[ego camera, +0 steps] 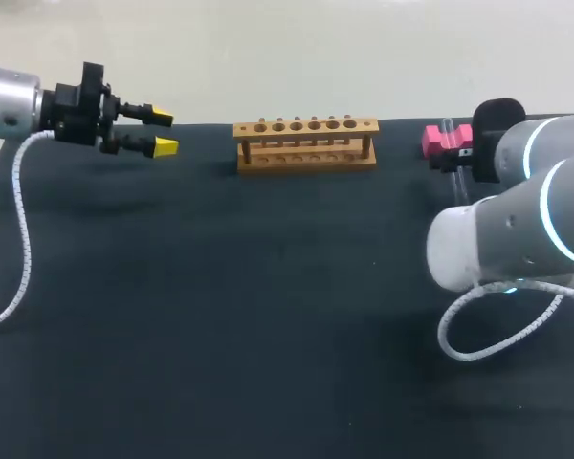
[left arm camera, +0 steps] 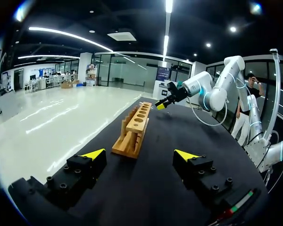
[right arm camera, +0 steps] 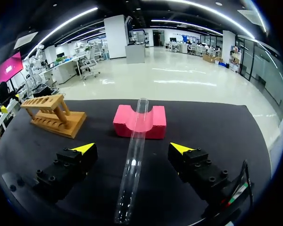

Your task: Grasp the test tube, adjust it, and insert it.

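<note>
Nearest, at the desk's (ego camera: pixel 268 316) right edge, the right hand (right arm camera: pixel 132 148) had its 2 yellow-tipped fingers well apart, 1 on each side of the test tube (right arm camera: pixel 137 127) and touching neither side of it. The tube lay lengthwise between them, its far part resting in the groove of the pink block (right arm camera: pixel 153 123) near the far right corner. Whether its near end touched the desk could not be told. Farther off, the wooden rack (ego camera: pixel 306 143) stood along the far edge near the middle, all 6 holes empty. Toward the far left corner, the left hand (ego camera: pixel 161 132) hung above the desk, fingers also apart and holding nothing, pointed at the rack's end.

Nothing had been grasped yet, so the risks lay in the pick-up. The tube looked smooth and round, and a squeeze that met it off-centre would likely roll it out of the groove. A hold close to 1 end could let it droop or slip. Later, a tilted tube would probably catch on a hole's rim and shove the light-looking rack.
</note>
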`<state>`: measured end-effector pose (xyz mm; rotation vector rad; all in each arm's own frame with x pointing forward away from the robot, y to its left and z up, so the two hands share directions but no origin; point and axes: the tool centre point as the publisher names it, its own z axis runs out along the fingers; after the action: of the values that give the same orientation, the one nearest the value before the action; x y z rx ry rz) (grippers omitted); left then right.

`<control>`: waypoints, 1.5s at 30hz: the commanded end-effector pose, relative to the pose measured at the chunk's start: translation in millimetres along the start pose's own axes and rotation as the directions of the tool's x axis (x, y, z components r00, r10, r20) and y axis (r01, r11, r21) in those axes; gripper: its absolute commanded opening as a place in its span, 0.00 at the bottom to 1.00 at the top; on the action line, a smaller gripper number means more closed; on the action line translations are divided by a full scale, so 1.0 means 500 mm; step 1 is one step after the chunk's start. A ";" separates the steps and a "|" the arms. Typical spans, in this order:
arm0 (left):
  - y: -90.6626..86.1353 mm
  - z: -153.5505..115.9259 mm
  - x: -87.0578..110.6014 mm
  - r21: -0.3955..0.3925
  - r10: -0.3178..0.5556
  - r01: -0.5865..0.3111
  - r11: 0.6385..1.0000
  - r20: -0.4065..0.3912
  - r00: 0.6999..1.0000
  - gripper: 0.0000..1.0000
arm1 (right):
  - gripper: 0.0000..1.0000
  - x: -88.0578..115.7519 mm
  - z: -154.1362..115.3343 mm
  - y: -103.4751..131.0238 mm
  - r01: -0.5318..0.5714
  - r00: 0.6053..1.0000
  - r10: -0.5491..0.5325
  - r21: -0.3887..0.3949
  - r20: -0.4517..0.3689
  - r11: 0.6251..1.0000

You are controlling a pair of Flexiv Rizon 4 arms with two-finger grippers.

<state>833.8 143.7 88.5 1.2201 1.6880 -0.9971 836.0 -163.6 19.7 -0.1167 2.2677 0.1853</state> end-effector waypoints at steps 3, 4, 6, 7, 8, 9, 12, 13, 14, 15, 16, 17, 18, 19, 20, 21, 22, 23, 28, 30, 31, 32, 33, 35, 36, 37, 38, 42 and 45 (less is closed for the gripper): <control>0.000 -0.001 0.002 0.001 0.003 -0.003 1.000 0.002 1.000 1.00 | 1.00 0.002 0.028 -0.002 -0.004 1.000 0.009 0.253 -0.017 0.967; 0.000 -0.001 0.002 0.001 0.003 -0.003 1.000 0.002 1.000 1.00 | 1.00 0.003 0.030 -0.003 -0.007 1.000 0.012 0.255 -0.019 0.967; 0.000 -0.001 0.002 0.001 0.003 -0.003 1.000 0.002 1.000 1.00 | 1.00 0.005 0.033 -0.004 -0.012 1.000 0.017 0.255 -0.019 0.967; 0.000 -0.001 0.002 0.001 0.003 -0.003 1.000 0.002 1.000 1.00 | 1.00 0.005 0.035 -0.005 -0.013 1.000 0.019 0.257 -0.019 0.966; 0.000 -0.001 0.002 0.001 0.003 -0.003 1.000 0.002 1.000 1.00 | 1.00 0.006 0.038 -0.005 -0.016 1.000 0.022 0.258 -0.021 0.966; 0.000 -0.001 0.002 0.001 0.003 -0.003 1.000 0.002 1.000 1.00 | 1.00 0.008 0.040 -0.006 -0.019 0.999 0.025 0.261 -0.022 0.965; 0.000 -0.001 0.002 0.001 0.003 -0.003 1.000 0.002 1.000 1.00 | 1.00 0.010 0.048 -0.008 -0.024 0.999 0.032 0.255 -0.028 0.967; 0.000 -0.001 0.002 0.001 0.003 -0.003 1.000 0.002 1.000 1.00 | 1.00 0.010 0.050 -0.008 -0.025 0.999 0.033 0.255 -0.028 0.967; 0.000 -0.001 0.002 0.001 0.003 -0.003 1.000 0.002 1.000 1.00 | 1.00 0.010 0.052 -0.009 -0.025 0.999 0.033 0.255 -0.029 0.967; 0.000 -0.001 0.002 0.001 0.003 -0.003 1.000 0.002 1.000 1.00 | 1.00 0.009 0.054 -0.009 -0.025 0.999 0.033 0.255 -0.029 0.967; 0.000 -0.001 0.002 0.001 0.003 -0.003 1.000 0.002 1.000 1.00 | 1.00 0.010 0.056 -0.011 -0.026 0.999 0.034 0.255 -0.029 0.967; 0.000 -0.001 0.002 0.001 0.003 -0.003 1.000 0.002 1.000 1.00 | 1.00 0.010 0.057 -0.012 -0.027 0.999 0.035 0.254 -0.029 0.967; 0.000 -0.001 0.002 0.001 0.003 -0.003 1.000 0.002 1.000 1.00 | 1.00 0.010 0.059 -0.014 -0.030 0.999 0.038 0.251 -0.028 0.967; 0.000 -0.001 0.002 0.001 0.003 -0.003 1.000 0.002 1.000 1.00 | 1.00 0.010 0.061 -0.015 -0.030 0.999 0.038 0.249 -0.028 0.968; 0.000 -0.001 0.002 0.001 0.003 -0.003 1.000 0.002 1.000 1.00 | 1.00 0.010 0.062 -0.016 -0.030 0.999 0.038 0.249 -0.028 0.968; 0.000 -0.001 0.002 0.001 0.003 -0.003 1.000 0.002 1.000 1.00 | 0.90 0.010 0.064 -0.018 -0.028 0.999 0.036 0.246 -0.028 0.969; 0.000 -0.001 0.002 0.001 0.003 -0.003 1.000 0.002 1.000 1.00 | 0.69 0.011 0.066 -0.020 -0.029 0.999 0.037 0.245 -0.029 0.969; 0.000 -0.001 0.002 0.001 0.003 -0.003 1.000 0.002 1.000 1.00 | 0.51 0.012 0.067 -0.022 -0.038 0.999 0.046 0.241 -0.027 0.970; 0.000 -0.001 0.002 0.001 0.003 -0.003 1.000 0.002 1.000 1.00 | 0.18 0.015 0.073 -0.028 -0.051 0.998 0.060 0.226 -0.031 0.973; 0.000 -0.001 0.002 0.001 0.003 -0.003 1.000 0.002 1.000 1.00 | 0.17 0.017 0.075 -0.028 -0.052 0.997 0.062 0.222 -0.035 0.974; 0.000 -0.001 0.002 0.001 0.003 -0.003 1.000 0.002 1.000 1.00 | 0.17 0.017 0.075 -0.028 -0.052 0.997 0.061 0.222 -0.037 0.974; 0.000 -0.001 0.002 0.001 0.003 -0.003 1.000 0.002 1.000 1.00 | 0.15 0.018 0.075 -0.028 -0.052 0.997 0.062 0.221 -0.038 0.974; 0.000 -0.001 0.002 0.001 0.003 -0.003 1.000 0.002 1.000 1.00 | 0.11 0.018 0.076 -0.028 -0.053 0.997 0.063 0.221 -0.039 0.974; 0.000 -0.001 0.002 0.001 0.003 -0.003 1.000 0.002 1.000 1.00 | 0.05 0.020 0.078 -0.027 -0.052 0.997 0.062 0.219 -0.041 0.974; 0.000 -0.001 0.002 0.001 0.003 -0.003 1.000 0.002 1.000 1.00 | 0.01 0.020 0.078 -0.027 -0.051 0.997 0.062 0.217 -0.043 0.975; 0.000 -0.001 0.002 0.001 0.003 -0.003 1.000 0.002 1.000 1.00 | 0.00 0.020 0.078 -0.026 -0.051 0.997 0.061 0.217 -0.044 0.975; 0.000 -0.001 0.002 0.001 0.003 -0.003 1.000 0.002 1.000 1.00 | 0.00 0.020 0.078 -0.025 -0.050 0.997 0.061 0.216 -0.045 0.975; 0.000 -0.001 0.002 0.001 0.003 -0.003 1.000 0.002 1.000 1.00 | 0.00 0.021 0.074 -0.022 -0.050 0.997 0.062 0.213 -0.046 0.976; 0.000 -0.001 0.002 0.001 0.003 -0.003 1.000 0.002 1.000 1.00 | 0.00 0.025 0.068 -0.017 -0.052 0.997 0.064 0.215 -0.048 0.975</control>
<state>833.8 143.7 88.5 1.2201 1.6879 -0.9972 859.1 -171.1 -11.9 0.0458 2.3323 -0.0059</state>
